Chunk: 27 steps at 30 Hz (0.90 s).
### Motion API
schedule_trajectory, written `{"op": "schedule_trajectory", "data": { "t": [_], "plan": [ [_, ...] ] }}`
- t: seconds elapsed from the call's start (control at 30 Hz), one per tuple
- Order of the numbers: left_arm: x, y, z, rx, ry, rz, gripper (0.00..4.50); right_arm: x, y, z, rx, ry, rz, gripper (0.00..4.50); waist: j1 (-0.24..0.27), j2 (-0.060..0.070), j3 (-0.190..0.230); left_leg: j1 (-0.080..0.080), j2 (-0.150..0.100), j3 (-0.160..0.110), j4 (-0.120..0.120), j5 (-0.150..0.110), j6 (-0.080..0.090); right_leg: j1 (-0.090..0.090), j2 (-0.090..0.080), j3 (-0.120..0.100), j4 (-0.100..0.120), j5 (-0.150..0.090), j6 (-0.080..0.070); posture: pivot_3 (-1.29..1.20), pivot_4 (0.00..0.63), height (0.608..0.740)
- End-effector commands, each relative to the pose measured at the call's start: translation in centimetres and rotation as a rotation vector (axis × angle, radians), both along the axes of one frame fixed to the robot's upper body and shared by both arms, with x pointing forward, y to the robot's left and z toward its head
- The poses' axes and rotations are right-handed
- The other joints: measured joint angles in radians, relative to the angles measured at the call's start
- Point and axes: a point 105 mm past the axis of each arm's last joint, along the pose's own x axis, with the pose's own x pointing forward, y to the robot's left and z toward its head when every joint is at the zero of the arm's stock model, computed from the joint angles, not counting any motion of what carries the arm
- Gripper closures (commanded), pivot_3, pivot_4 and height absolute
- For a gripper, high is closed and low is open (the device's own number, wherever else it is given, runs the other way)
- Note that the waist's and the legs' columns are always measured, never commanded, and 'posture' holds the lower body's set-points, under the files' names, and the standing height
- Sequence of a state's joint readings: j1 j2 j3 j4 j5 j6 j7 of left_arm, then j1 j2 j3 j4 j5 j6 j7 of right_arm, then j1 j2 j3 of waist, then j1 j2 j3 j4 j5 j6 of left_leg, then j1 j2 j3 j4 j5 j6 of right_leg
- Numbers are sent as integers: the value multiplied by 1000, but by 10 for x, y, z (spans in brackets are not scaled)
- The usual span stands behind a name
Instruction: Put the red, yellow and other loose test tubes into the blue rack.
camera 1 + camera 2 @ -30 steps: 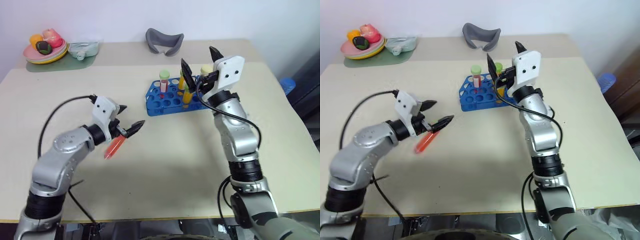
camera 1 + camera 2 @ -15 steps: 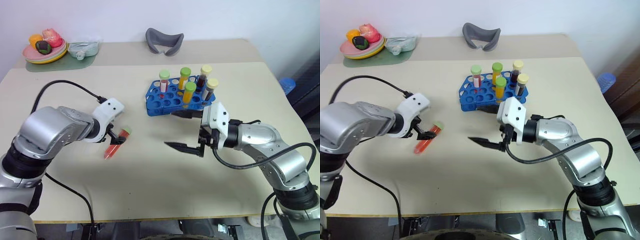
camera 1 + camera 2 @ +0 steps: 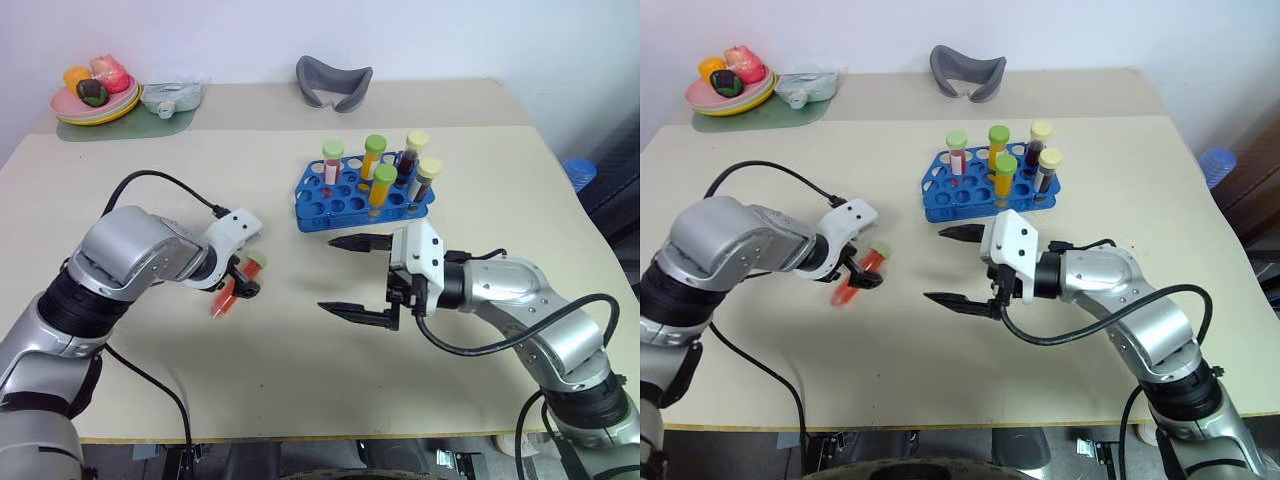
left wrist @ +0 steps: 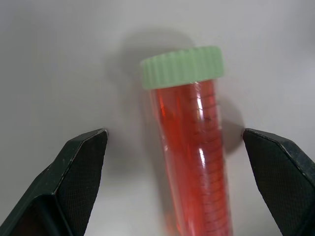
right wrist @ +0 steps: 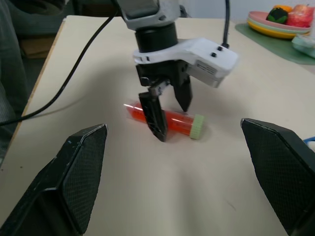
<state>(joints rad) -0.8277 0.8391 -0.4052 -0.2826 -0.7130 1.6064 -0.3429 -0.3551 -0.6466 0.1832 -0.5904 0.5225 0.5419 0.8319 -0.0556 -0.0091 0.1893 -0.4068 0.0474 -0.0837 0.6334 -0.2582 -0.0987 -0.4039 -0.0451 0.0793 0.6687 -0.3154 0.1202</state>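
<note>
A red tube (image 3: pixel 229 291) with a pale green cap lies flat on the beige table (image 3: pixel 300 370), left of centre, cap end pointing toward the far right. It is full of red liquid.

To its far right stands the blue rack (image 3: pixel 352 200), well apart from the tube. Five capped tubes stand upright in it: one with red liquid and a green cap (image 3: pixel 331 160) at the far left, an orange one with a green cap (image 3: pixel 373 156) beside it, another orange one with a green cap (image 3: pixel 381 186) nearer, and two dark ones with cream caps (image 3: pixel 416 152) (image 3: pixel 428 177) at the right end. The rack's left holes are empty.

The left gripper (image 5: pixel 167 105) points steeply down over the red tube, fingers spread wide, one on each side of it. In the left wrist view the fingertips (image 4: pixel 81 162) stand clear of the tube's sides, with table showing between.

The right gripper (image 3: pixel 355 277) hovers near the middle of the table, just in front of the rack, pointing left toward the tube. Its fingers are wide apart and hold nothing.

At the far left corner a plate (image 3: pixel 92 108) holds toy fruit, on a green mat (image 3: pixel 125 125) with a pale green object (image 3: pixel 170 97) beside it. A grey curved object (image 3: pixel 333 81) lies at the far edge.
</note>
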Motion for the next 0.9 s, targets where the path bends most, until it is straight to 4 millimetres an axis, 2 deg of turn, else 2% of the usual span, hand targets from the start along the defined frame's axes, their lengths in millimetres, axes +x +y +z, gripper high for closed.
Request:
{"op": "schedule_trajectory", "data": {
  "t": [0.03,0.13,0.17,0.2,0.47,0.6,0.73,0.8,0.9],
  "plan": [
    [-1,-2,1,11,1,-8,887,-7,6,8,17,-42,21,0,1,0,0,0,0,0,0,0,0,0,0,0,0,0,0,0,150,740],
    [0,0,1,18,-7,5,2346,-7,8,7,20,-41,27,0,2,0,0,0,0,0,0,0,0,0,0,0,0,0,0,0,150,740],
    [0,0,1,22,-10,8,2538,-7,9,7,20,-41,29,0,2,0,0,0,0,0,0,0,0,0,0,0,0,0,0,0,150,740],
    [1,2,2,26,-18,15,3059,-7,9,7,20,-41,29,0,2,0,0,0,0,0,0,0,0,0,0,0,0,0,0,0,150,740],
    [8,11,17,28,-81,66,3059,-4,6,6,15,-38,18,0,1,0,0,0,0,0,1,0,0,0,0,0,1,0,0,0,150,740],
    [8,15,17,36,-80,78,3059,-1,5,6,17,-39,7,0,3,0,0,0,0,0,1,0,0,0,0,0,1,0,0,0,150,740],
    [8,15,16,37,-87,86,3639,-1,5,5,15,-37,5,0,7,0,0,0,0,0,1,0,0,0,0,0,1,0,0,0,150,740],
    [9,16,18,38,-100,90,3640,-1,5,5,15,-36,3,0,10,0,0,0,0,0,1,0,0,0,0,0,0,0,0,0,150,740],
    [19,12,33,-15,-180,124,3640,1,2,4,18,-29,-23,0,12,0,0,0,0,0,1,0,0,0,0,0,0,0,0,0,150,740]
  ]
}}
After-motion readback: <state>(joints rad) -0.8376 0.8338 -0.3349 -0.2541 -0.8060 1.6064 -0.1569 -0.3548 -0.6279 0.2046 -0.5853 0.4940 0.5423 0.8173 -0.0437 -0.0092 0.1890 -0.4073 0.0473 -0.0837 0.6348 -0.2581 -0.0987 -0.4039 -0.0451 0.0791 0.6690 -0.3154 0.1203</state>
